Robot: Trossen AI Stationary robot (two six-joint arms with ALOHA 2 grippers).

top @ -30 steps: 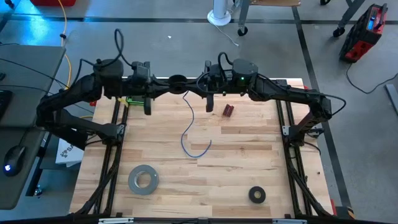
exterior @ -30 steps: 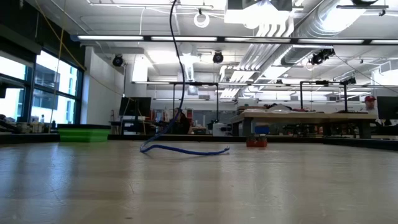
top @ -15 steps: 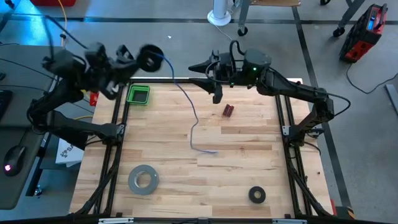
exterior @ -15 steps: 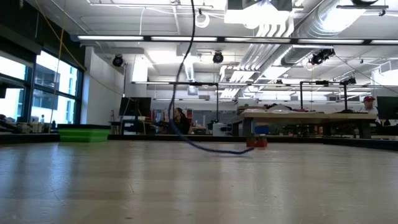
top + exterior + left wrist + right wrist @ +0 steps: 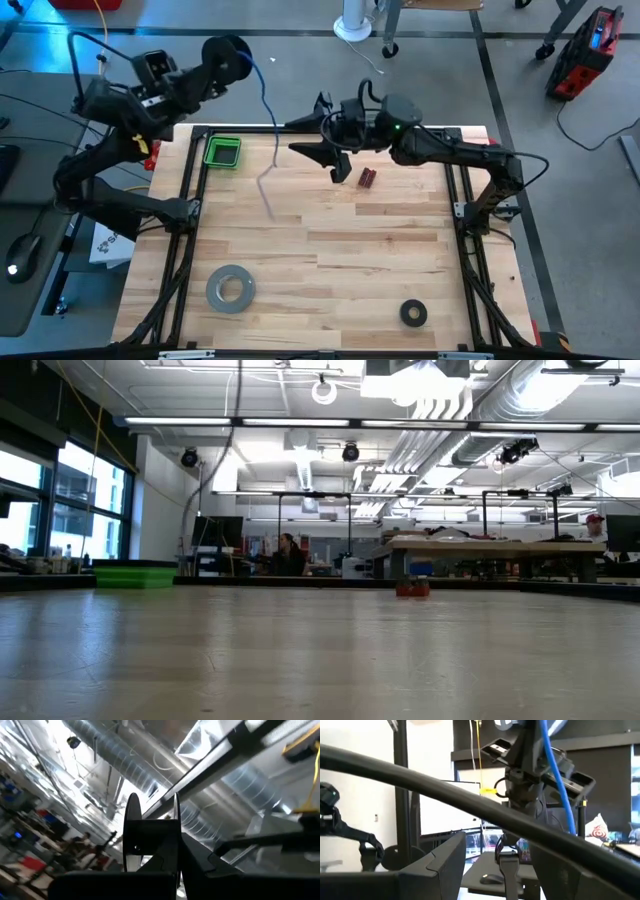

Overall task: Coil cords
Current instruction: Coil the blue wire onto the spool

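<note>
The left tool (image 5: 232,50) is raised beyond the far edge of the tabletop (image 5: 380,270), above the green tray (image 5: 222,152), clenched on the small black spool (image 5: 224,52). From the spool the blue cord (image 5: 270,120) hangs down just right of the tray, its loose end over the bare wood. The right tool (image 5: 318,148) hovers further right of the tray, fingers spread and released, just beside the cord without touching it, near a small red block (image 5: 367,179).
</note>
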